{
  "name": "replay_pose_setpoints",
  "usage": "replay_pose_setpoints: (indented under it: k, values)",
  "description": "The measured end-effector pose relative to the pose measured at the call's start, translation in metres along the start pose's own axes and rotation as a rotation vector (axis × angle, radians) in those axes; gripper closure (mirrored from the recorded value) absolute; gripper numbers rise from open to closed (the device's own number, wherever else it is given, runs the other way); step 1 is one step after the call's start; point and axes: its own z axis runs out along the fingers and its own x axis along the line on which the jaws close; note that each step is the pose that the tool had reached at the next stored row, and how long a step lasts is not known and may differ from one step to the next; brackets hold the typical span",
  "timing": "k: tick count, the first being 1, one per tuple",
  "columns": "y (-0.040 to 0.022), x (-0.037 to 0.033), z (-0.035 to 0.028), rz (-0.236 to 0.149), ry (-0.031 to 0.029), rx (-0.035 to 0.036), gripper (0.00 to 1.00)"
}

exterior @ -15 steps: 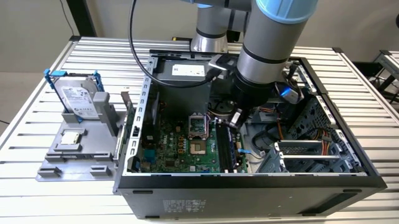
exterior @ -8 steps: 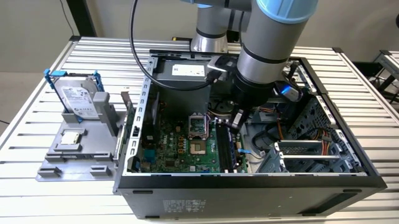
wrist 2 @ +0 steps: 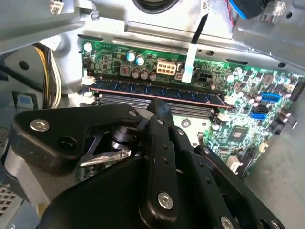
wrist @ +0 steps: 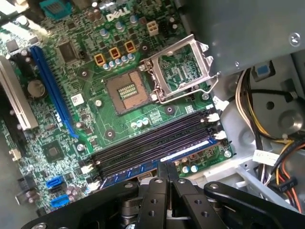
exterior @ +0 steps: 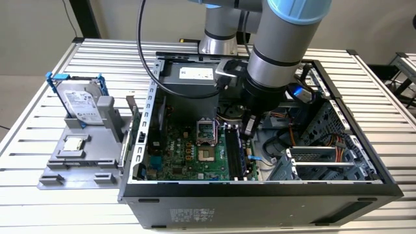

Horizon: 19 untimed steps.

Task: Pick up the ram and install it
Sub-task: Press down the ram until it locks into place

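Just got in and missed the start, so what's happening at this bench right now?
A robot arm has reached down into the open black computer case. Its black tool sits over the long thin green memory stick with a bluish edge, which lies along the outermost of the dark memory slots on the green motherboard. The silver hard drive in its blue-handled frame stands outside on the grey tray.

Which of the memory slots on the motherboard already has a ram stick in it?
The outermost slot, nearest the gripper: it holds the ram. The other slots are empty.
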Motion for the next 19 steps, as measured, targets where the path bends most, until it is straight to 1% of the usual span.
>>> replay_pose_setpoints:
  k: [5,10,13,19]
  values:
    - [0.0001,0.0,0.0,-0.058,0.0011,0.0008,1.0]
    - [0.0002,0.0,0.0002,-0.099,0.002,0.0014,1.0]
    - [0.0004,0.0001,0.0003,-0.131,0.0026,0.002,1.0]
    - [0.0007,0.0002,0.0004,-0.208,0.0046,0.0033,1.0]
